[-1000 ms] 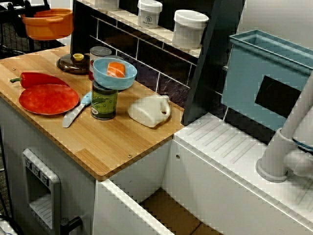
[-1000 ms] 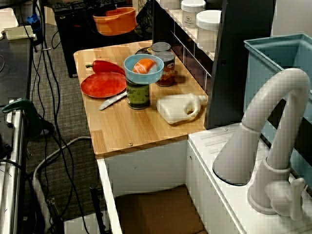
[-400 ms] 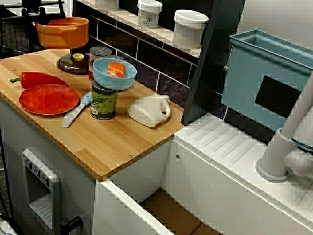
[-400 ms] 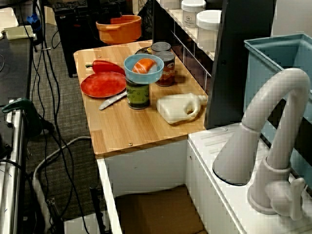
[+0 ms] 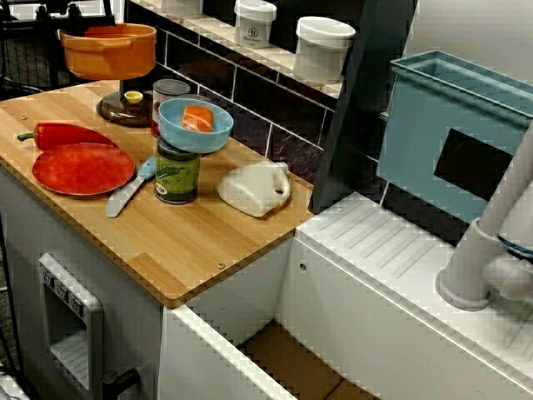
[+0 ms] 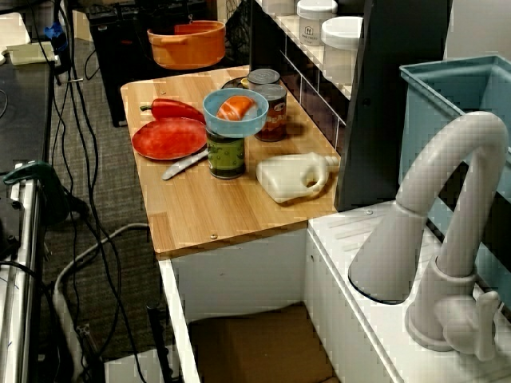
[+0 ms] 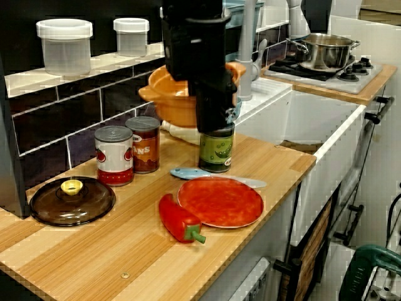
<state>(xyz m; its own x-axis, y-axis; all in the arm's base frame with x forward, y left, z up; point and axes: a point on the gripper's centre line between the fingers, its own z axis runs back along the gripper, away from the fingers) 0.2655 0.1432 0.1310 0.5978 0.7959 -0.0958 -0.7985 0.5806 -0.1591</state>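
Orange pot (image 5: 108, 50) is airborne, over the far end of the tabletop (image 5: 191, 242). In the view across the counter it hangs clear of the wood, roughly above the brown glass lid (image 5: 125, 107). The view along the counter from the tap agrees: pot (image 6: 188, 45) aloft past the far edge.

My read on progress: the lift is done and the set-down is not, since nothing bears the pot. The lid lies flat on the wood, apart from it.

In the view from the far end, the pincer (image 7: 215, 119) comes down from above in front of the pot (image 7: 166, 100). The pot's bulk shows behind it and to its left. The fingers are hidden by the black body, but with the pot hanging free I judge the pincer clenched on its rim.

Around it:
- two cans (image 7: 114, 155) just beside the lid
- blue bowl (image 5: 196, 125) with a salmon piece, sitting on the green can (image 5: 177, 173)
- red plate (image 5: 83, 168), red pepper (image 5: 67, 133) and knife (image 5: 129, 190) nearby
- white jug (image 5: 254, 187) lying further along
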